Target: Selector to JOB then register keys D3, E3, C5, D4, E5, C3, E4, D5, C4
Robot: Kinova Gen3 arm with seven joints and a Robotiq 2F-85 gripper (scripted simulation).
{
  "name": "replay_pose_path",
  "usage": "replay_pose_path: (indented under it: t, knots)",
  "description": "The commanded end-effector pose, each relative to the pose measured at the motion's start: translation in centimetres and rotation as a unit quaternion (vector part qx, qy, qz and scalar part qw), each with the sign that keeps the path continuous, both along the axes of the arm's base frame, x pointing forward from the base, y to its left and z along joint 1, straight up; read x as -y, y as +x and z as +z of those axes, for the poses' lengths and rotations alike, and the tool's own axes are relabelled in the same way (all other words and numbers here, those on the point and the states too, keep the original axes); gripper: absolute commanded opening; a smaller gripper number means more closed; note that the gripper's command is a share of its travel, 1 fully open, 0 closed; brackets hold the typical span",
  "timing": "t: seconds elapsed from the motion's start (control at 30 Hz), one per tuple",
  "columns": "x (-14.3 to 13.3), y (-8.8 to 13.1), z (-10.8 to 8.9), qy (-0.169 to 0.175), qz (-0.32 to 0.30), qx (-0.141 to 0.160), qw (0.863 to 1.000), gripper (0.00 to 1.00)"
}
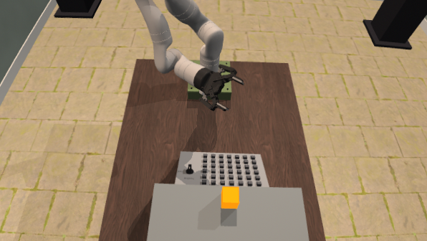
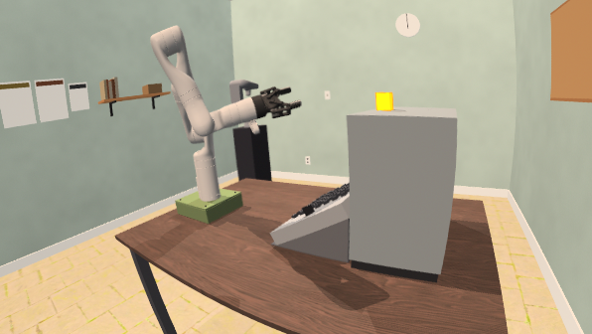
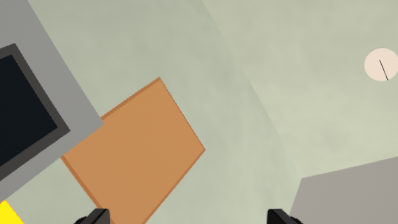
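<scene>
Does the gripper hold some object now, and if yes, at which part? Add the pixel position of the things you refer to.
Nothing is held: the gripper [image 1: 233,94] [image 2: 294,97] is open, with no object between its fingers.

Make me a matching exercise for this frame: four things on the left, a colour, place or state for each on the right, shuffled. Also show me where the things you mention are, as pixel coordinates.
1. pincer [image 1: 232,95] [image 2: 296,98]
2. glowing cube [image 1: 230,197] [image 2: 384,101]
3. arm's base [image 1: 227,94] [image 2: 194,211]
4. selector knob [image 1: 189,170]

A. green, bolted-looking block on the table [image 1: 157,133] [image 2: 223,258]
B. beside the key grid [image 1: 229,169]
C. open, raised above the table
D. on top of the grey cabinet [image 1: 179,204] [image 2: 397,189]

Pairs: 1-C, 2-D, 3-A, 4-B
</scene>
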State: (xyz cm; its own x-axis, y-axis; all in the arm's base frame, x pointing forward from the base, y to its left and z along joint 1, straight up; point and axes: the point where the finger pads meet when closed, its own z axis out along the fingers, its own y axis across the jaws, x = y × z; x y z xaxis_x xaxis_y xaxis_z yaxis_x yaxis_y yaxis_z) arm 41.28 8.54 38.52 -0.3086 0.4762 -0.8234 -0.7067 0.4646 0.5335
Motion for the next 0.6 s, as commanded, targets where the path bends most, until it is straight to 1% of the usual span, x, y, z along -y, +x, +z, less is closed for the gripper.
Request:
replay_pose_path:
  t: [0.0,0.1,0.13,0.47,0.5,0.57]
  knots:
    - [0.1,0.0,0.1,-0.004,0.0,-0.001,1.0,1.0]
    - [0.1,0.0,0.1,-0.004,0.0,-0.001,1.0,1.0]
    - [-0.7,-0.8,0.7,-0.027,0.013,0.015,0.999,1.0]
    - [-0.5,-0.5,0.7,-0.024,0.009,0.012,1.0,1.0]
    - [-1.3,-1.3,1.2,-0.049,0.022,0.027,0.998,1.0]
    - [-1.3,-1.3,1.2,-0.049,0.022,0.027,0.998,1.0]
